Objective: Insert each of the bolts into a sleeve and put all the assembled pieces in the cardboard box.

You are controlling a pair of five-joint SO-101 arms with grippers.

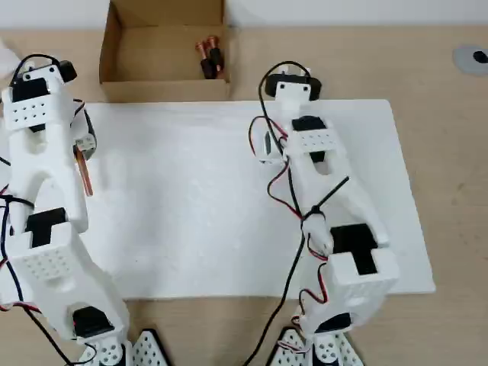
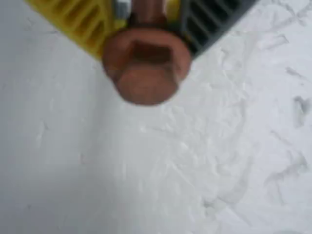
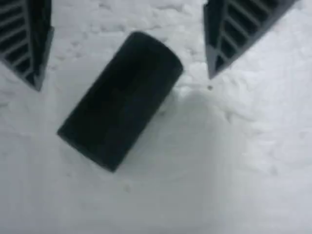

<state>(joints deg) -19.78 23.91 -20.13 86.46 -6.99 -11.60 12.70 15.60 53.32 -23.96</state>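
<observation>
At the left edge of the high view, your left gripper (image 2: 146, 22) is clamped on a copper bolt (image 2: 146, 68), whose head juts past the fingertips above the white mat (image 1: 183, 221). How much of the shank is gripped is hidden, so reckon the bolt may twist or slip once it presses against anything.

In the upper centre-left, the cardboard box (image 1: 111, 47) holds assembled pieces (image 1: 210, 58) near its right wall. It sits close beside the left arm's far end, but a weak hold on the way there could drop a piece short of it.

Right of centre, your right gripper (image 3: 129, 46) stands wide open over the black sleeve (image 3: 122, 102). The sleeve lies on its side on the mat between the jaws, but skewed to them. Close now and the jaws would probably meet it corner-first, so it may pivot, roll or squirt out. Caught crooked, its bore would not line up with the bolt, and the insertion could jam.
</observation>
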